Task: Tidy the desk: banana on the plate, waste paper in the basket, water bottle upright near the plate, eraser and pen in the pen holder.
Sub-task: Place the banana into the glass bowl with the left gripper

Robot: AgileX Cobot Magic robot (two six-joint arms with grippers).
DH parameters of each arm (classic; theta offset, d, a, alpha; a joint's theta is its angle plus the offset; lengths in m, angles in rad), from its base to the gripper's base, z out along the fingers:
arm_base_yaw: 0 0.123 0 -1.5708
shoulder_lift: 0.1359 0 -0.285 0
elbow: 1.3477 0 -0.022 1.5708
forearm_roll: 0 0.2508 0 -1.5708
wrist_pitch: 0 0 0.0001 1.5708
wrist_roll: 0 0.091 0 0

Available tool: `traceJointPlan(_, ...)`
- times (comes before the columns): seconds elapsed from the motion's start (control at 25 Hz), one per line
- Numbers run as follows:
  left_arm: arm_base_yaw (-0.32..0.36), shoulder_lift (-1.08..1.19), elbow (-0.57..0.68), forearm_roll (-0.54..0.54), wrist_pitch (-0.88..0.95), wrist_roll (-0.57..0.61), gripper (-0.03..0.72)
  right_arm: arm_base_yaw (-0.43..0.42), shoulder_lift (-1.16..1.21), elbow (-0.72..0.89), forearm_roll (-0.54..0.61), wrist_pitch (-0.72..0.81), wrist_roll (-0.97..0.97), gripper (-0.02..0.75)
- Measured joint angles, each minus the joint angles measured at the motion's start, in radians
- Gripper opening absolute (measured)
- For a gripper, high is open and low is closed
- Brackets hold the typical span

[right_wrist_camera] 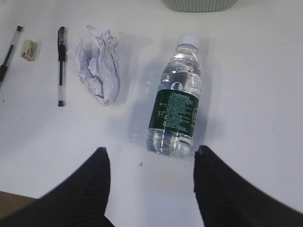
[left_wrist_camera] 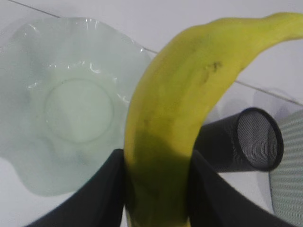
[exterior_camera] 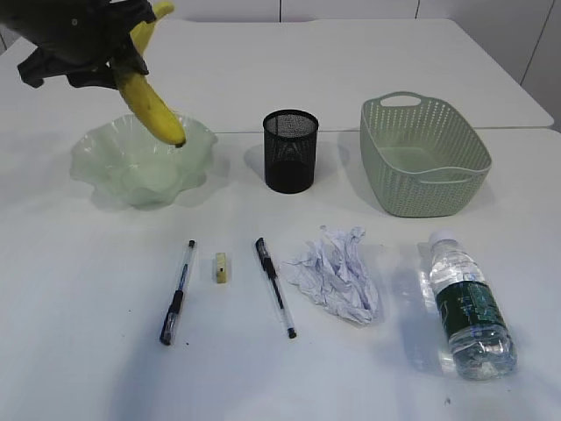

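The left gripper [left_wrist_camera: 158,189] pinches the banana [exterior_camera: 151,103] just above the plate [exterior_camera: 96,158], the right gripper [right_wrist_camera: 151,182] waits spread, and if the banana drops too early it could bounce off the plate's wavy rim.

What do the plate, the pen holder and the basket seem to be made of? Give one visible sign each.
Plate: probably glass or clear plastic; translucent pale green, glossy wavy rim.
Pen holder: likely metal mesh; black, matte, see-through grid.
Basket: likely moulded plastic; pale green, perforated woven-look walls.
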Motion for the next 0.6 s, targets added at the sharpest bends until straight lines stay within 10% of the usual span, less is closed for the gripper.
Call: traceJointPlan(0.6,0.148,0.324,-0.204,-0.225,0.004,0.0,0.254,0.0,0.0,0.0,0.0,0.0,0.006,0.423)
